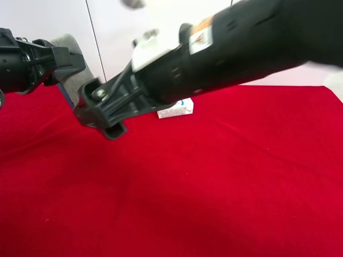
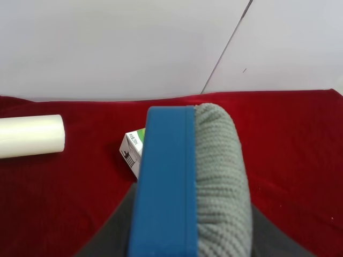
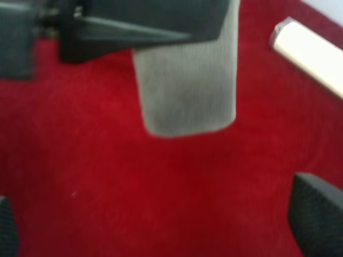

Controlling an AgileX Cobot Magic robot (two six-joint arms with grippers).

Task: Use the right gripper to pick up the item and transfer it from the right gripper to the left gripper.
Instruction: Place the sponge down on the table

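The item (image 1: 68,43), a grey felt pad with a blue base, is held off the red cloth by my left gripper (image 1: 60,63), the black arm at the exterior high view's left. In the left wrist view the item (image 2: 214,176) stands on edge between the left gripper's (image 2: 187,238) dark fingers. My right gripper (image 1: 102,116), on the thick black arm with the white bracket, is just beside and below the item. In the right wrist view its fingertips (image 3: 316,214) stand wide apart and empty, with the item (image 3: 187,91) hanging from the left gripper (image 3: 139,21) ahead of them.
A red cloth (image 1: 214,187) covers the table. A small white printed carton (image 1: 177,110) lies behind the right arm and also shows in the left wrist view (image 2: 134,150). A cream-white roll (image 2: 29,136) lies on the cloth and also shows in the right wrist view (image 3: 311,53). A white wall stands behind.
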